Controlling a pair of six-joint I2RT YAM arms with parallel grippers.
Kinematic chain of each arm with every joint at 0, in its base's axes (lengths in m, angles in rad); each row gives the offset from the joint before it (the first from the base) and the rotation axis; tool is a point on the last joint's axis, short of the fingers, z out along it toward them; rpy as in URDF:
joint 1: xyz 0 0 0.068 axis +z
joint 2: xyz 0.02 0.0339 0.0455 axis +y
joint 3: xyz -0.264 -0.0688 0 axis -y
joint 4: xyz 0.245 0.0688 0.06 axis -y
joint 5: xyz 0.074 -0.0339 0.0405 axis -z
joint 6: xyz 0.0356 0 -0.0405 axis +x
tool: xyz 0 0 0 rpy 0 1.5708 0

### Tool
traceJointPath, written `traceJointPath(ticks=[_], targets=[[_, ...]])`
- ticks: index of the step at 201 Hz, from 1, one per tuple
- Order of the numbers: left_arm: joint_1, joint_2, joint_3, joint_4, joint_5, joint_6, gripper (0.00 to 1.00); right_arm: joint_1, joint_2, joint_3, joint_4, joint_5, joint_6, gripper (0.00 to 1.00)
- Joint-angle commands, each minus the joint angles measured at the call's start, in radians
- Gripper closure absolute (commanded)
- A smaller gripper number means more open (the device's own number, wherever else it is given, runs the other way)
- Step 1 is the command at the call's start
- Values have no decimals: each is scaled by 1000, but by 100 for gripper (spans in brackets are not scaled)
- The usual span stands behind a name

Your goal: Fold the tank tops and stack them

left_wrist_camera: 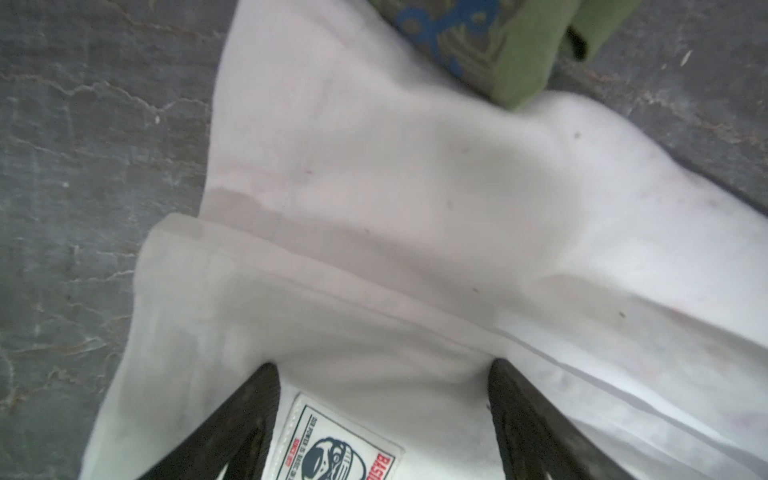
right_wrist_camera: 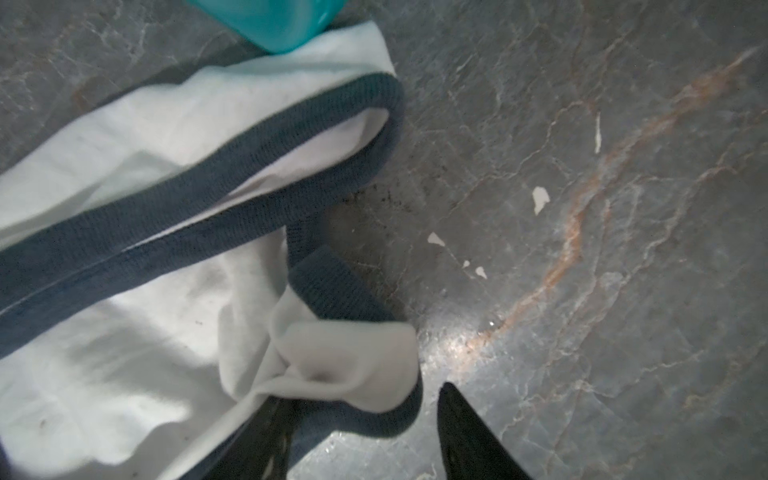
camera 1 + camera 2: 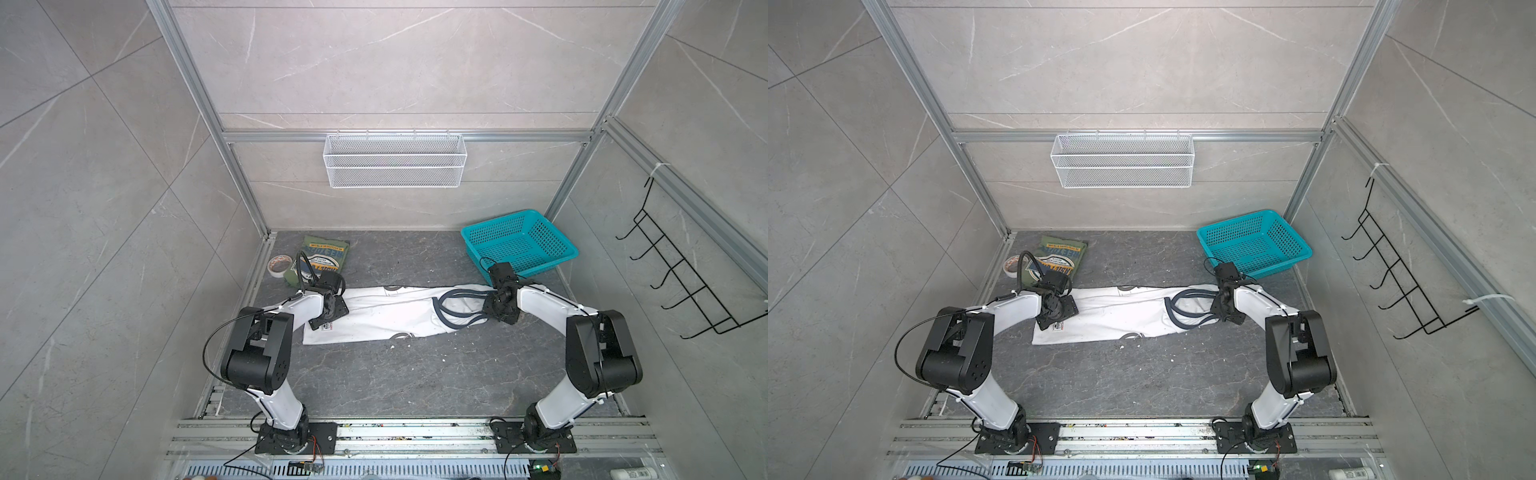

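The white tank top (image 3: pixel 395 316) lies in a long folded strip across the dark tabletop in both top views. Its dark-trimmed straps point right. My left gripper (image 3: pixel 328 320) is low over its hem end. In the left wrist view that gripper (image 1: pixel 382 370) is open, with white cloth (image 1: pixel 395 187) and a sewn label between its fingers. My right gripper (image 3: pixel 488 309) is at the strap end. In the right wrist view it (image 2: pixel 361 399) is open around a folded strap tip (image 2: pixel 345 357), with a gap beside one finger. The olive green tank top (image 3: pixel 328 249) lies folded at the back left.
A teal plastic basket (image 3: pixel 519 243) stands at the back right, close behind the right wrist. A tape roll (image 3: pixel 279 264) lies beside the olive top. A white wire basket (image 3: pixel 395 160) hangs on the back wall and a black hook rack (image 3: pixel 681 282) on the right wall.
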State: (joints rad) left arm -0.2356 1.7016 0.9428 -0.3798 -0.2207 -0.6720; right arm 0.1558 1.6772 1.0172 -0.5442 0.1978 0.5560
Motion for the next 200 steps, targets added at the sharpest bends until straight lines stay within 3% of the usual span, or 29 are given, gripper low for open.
traceJointPath(ticks=[1, 19, 59, 84, 124, 164, 200], targets=[[24, 24, -44, -56, 10, -11, 19, -1, 32, 27, 20, 24, -17, 44], [24, 22, -46, -54, 10, -8, 18, -3, 43, 37, 46, -2, -23, 50], [24, 17, -51, -52, 11, -8, 19, -2, 8, 94, -72, 100, -7, 83], [24, 18, -50, -51, 6, -11, 19, 1, -36, 123, -214, 163, 19, 91], [24, 13, -55, -50, -2, -11, 19, 0, -49, 89, -359, 136, 27, 92], [25, 6, -60, -46, -3, -7, 19, -17, 19, 82, -407, 139, 7, 85], [24, 6, -57, -44, 0, 1, 18, -33, 111, 178, -403, 209, 1, 63]])
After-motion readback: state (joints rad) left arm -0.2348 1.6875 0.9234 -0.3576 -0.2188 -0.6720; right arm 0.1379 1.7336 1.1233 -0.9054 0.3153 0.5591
